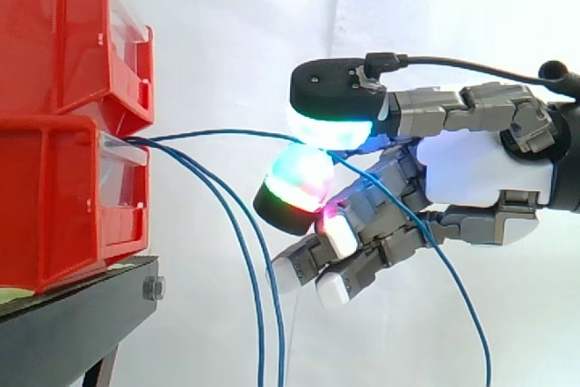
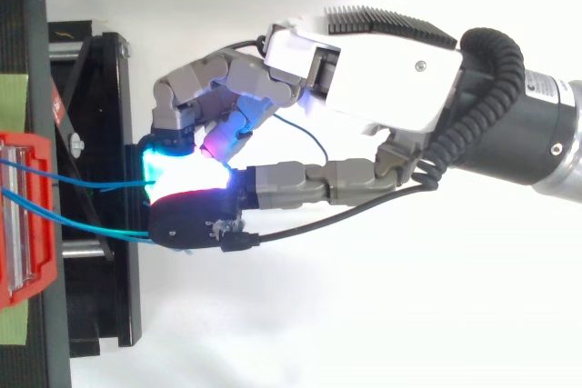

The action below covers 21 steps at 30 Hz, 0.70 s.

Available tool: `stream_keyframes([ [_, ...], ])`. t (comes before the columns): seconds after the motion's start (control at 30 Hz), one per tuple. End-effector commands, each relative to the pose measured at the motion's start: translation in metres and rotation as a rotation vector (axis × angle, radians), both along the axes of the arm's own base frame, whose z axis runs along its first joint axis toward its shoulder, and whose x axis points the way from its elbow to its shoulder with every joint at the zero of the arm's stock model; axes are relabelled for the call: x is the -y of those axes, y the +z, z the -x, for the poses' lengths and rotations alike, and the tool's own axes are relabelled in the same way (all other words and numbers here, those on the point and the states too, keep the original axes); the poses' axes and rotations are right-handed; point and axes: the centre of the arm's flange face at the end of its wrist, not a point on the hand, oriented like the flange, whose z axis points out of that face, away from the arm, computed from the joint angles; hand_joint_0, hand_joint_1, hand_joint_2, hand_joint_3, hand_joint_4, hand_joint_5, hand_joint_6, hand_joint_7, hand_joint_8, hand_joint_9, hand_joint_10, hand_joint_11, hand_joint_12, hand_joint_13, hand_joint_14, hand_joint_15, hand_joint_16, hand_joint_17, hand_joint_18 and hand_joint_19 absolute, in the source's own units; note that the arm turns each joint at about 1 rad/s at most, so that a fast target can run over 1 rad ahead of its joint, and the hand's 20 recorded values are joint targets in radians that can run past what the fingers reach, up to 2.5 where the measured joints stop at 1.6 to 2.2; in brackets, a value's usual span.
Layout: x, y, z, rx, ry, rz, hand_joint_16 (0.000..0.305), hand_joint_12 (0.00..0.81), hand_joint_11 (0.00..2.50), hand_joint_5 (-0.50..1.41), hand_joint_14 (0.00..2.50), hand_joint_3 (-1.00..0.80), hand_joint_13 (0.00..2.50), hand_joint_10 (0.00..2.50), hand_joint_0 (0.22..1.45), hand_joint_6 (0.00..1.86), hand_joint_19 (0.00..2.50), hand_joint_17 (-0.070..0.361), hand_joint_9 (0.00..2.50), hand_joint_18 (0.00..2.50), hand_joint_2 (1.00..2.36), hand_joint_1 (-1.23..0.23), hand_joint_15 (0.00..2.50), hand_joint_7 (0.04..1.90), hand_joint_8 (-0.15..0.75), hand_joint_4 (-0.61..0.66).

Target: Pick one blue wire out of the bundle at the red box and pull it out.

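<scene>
The hand [image 1: 476,169] has a glossy white palm shell [image 2: 382,79] with rounded corners. Its fingers [image 1: 453,111] are chains of blocky grey segments with darker hinges between them. They end in thick rounded pads [image 1: 331,124]. Two of the pads sit in matt black caps: one glows cyan and green along its face, the other mixes green, blue and pink. A smaller tip glows magenta to red, and the rest are plain white. In the top view a small dark screw [image 2: 420,65] sits in the white shell and a black fin block [image 2: 391,20] with fine ribs runs along its edge. Behind it, the wrist [image 2: 532,124] is a black cylinder with a white label [image 2: 538,86], followed by a silver metal ring [image 2: 571,179].
</scene>
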Motion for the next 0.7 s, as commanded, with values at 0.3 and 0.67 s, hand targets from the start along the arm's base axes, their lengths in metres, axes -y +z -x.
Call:
stream_keyframes([
  [0.3, -0.0001, 0.0003, -0.0001, 0.001, 0.000, 0.000, 0.062, 0.467, 0.73, -0.15, 0.01, -0.09, 0.66, 0.02, 0.61, 0.91, 0.37, 0.139, 0.93, 0.66, 1.02, -0.76, 0.35, 1.22, 0.394, 0.19],
  [0.67, -0.0001, 0.0003, -0.0001, 0.001, 0.000, 0.000, 0.062, 0.467, 0.73, -0.15, 0.01, -0.09, 0.65, 0.02, 0.62, 0.91, 0.37, 0.139, 0.93, 0.65, 1.02, -0.79, 0.35, 1.21, 0.393, 0.17],
])
